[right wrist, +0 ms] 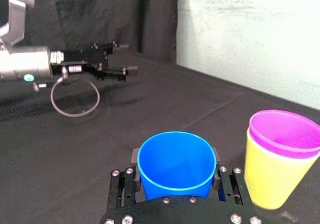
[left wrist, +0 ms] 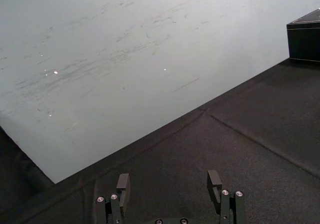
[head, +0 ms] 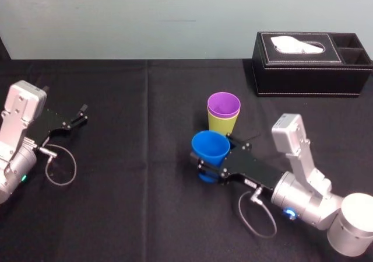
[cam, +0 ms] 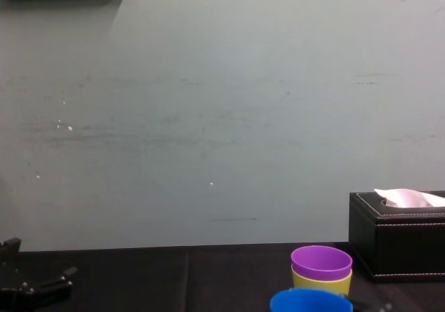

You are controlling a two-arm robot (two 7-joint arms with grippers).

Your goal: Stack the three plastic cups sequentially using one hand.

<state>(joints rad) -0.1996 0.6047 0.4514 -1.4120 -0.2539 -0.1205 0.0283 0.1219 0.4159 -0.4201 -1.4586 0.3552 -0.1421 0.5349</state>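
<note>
- The right gripper (head: 214, 156) grips the blue cup (head: 210, 145) between its jaws, in front of the black tissue box (head: 312, 69) and to its left.
- The purple cup (head: 224, 105) sits nested in the yellow-green cup (head: 221, 123), between the blue cup and the box.
- The left gripper (head: 78, 117) lies far to the left of the box, its jaws wide apart.

Arms silver-grey, with rounded joints and boxy pale wrist housings. Right arm (head: 306, 183) has a blue light (head: 289, 213), left arm (head: 17, 136) a green light (head: 23, 178). Right gripper (head: 213, 157) is black with flat jaws, a small white label (head: 250, 182), silver screws (right wrist: 192, 200) and a thin looped cable (head: 259, 218). Left gripper (head: 81, 115) is black with a grey cable loop (head: 61, 168).
</note>
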